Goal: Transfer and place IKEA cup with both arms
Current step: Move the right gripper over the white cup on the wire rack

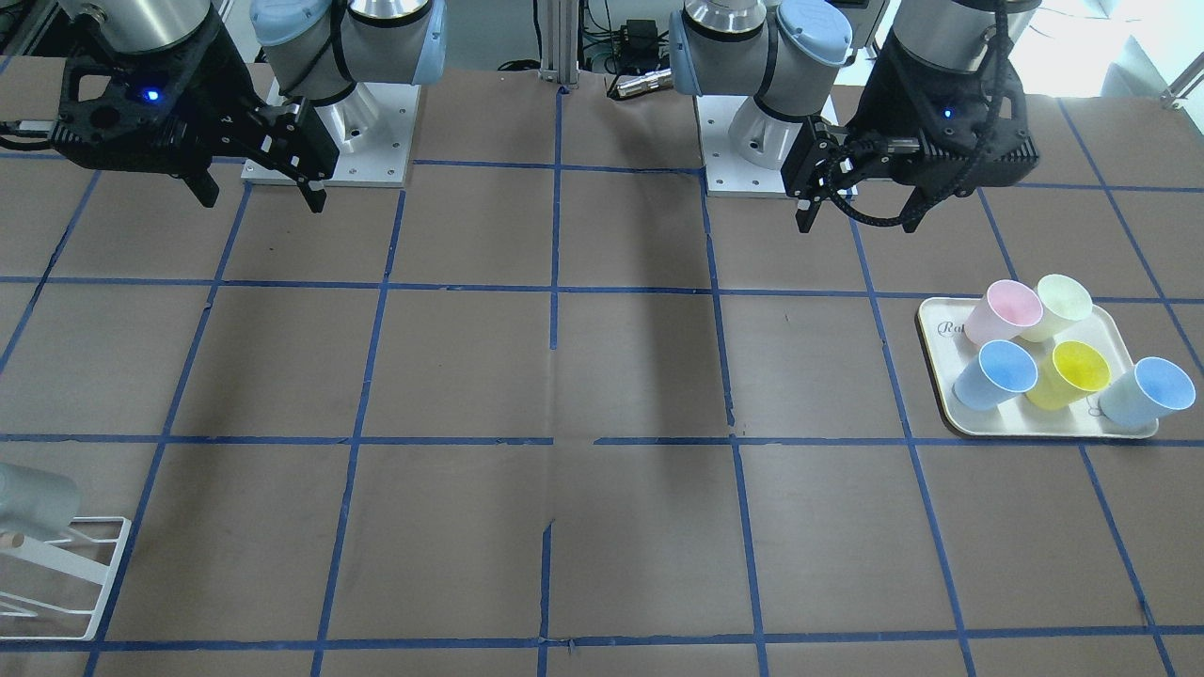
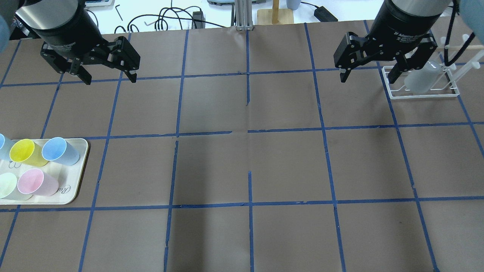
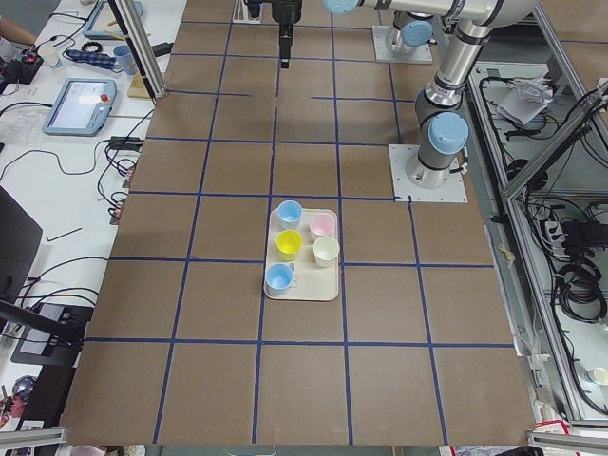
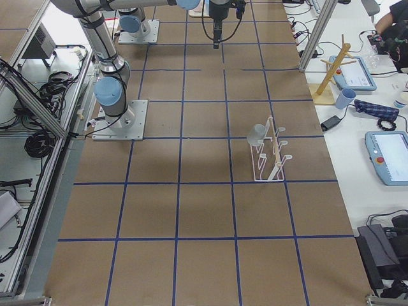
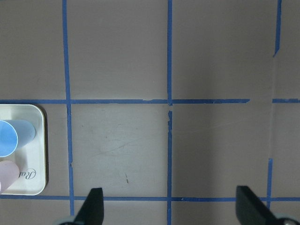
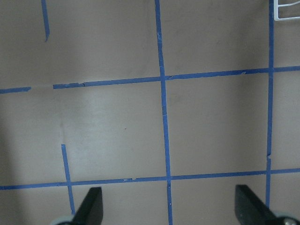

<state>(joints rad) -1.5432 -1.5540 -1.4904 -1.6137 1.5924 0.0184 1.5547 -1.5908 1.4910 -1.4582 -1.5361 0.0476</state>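
The pale grey IKEA cup (image 2: 419,80) hangs tilted on a peg of a white wire rack (image 2: 425,95) at the far right; it also shows at the front-facing view's bottom left (image 1: 30,500) and in the exterior right view (image 4: 257,134). My right gripper (image 2: 367,79) is open and empty, raised over the table just left of the rack. My left gripper (image 2: 110,80) is open and empty, raised at the far left. Both also show in the front-facing view, the right (image 1: 262,202) and the left (image 1: 856,224). The wrist views show open fingertips (image 5: 93,208) (image 6: 93,208) over the table, with the tray's edge and two cups in the left one and a corner of the rack in the right.
A cream tray (image 2: 81,170) at the left edge holds a pink cup (image 2: 34,182), a yellow cup (image 2: 25,152), a light blue cup (image 2: 58,150), a pale yellow-green cup (image 2: 6,185) and another blue one. A wooden stand (image 2: 275,13) and cables lie beyond the far edge.
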